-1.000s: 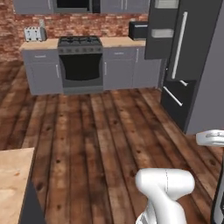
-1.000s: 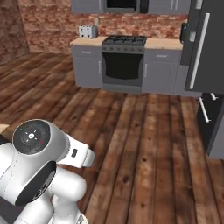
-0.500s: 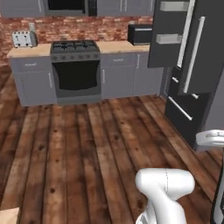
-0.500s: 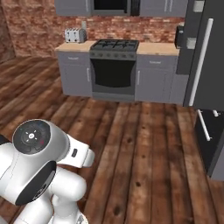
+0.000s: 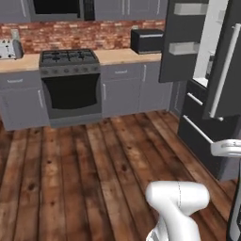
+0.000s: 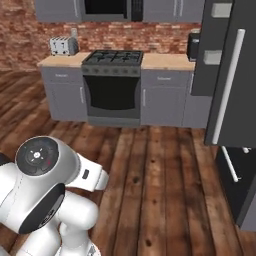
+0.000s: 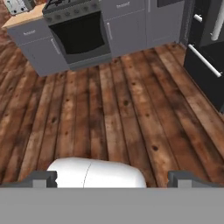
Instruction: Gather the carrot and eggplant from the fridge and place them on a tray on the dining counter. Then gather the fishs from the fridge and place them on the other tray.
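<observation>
The fridge stands at the right, tall and dark grey, with both upper doors swung open. Its left door shows pale shelf bins, and a strip of bright interior lies between the doors. In the right base view a long pale bar handle runs down the nearer fridge door. Two drawer bars of the fridge cross the upper right of the hand view. My gripper is open above the wood floor, with nothing between its fingertips. The carrot, eggplant, fishs, trays and dining counter are out of view.
A black stove sits in grey cabinets along the brick back wall. On the counter are a toaster and a dark appliance. Bare wood floor stretches between me and the fridge.
The whole picture has shifted, so the base has moved: stove and fridge are nearer and larger, and the light counter corner at lower left has left the view. The gripper stays open.
</observation>
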